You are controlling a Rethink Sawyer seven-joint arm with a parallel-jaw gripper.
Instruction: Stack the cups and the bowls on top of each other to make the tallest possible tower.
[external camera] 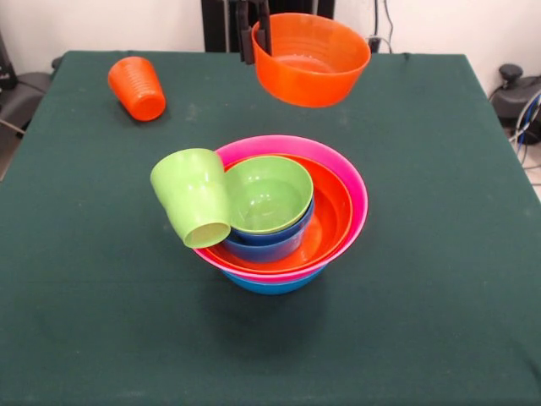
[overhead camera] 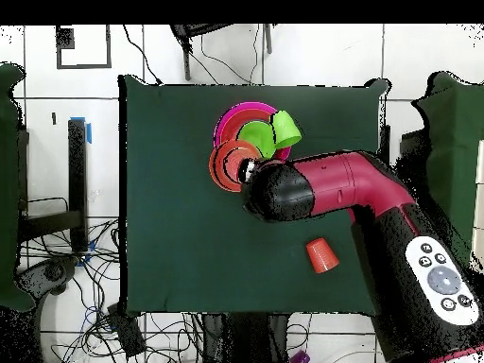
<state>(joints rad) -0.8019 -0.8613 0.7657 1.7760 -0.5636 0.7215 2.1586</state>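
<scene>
My gripper (external camera: 255, 41) is shut on the rim of an orange bowl (external camera: 311, 61) and holds it in the air behind the tower, tilted a little. The tower (external camera: 283, 216) is a nested pile: a large blue bowl (external camera: 270, 284) at the bottom, then a pink bowl (external camera: 348, 182), an orange bowl (external camera: 334, 211), a small blue bowl (external camera: 266, 245) and a small lime-green bowl (external camera: 266, 196). A lime-green cup (external camera: 193, 196) leans tilted against the pile's left rim. An orange ribbed cup (external camera: 137, 87) lies on its side at the far left.
A dark green cloth (external camera: 439, 279) covers the table. In the overhead view the red and black arm (overhead camera: 340, 189) reaches over the cloth and hides part of the held bowl (overhead camera: 225, 166). Cables lie beyond the table's edges.
</scene>
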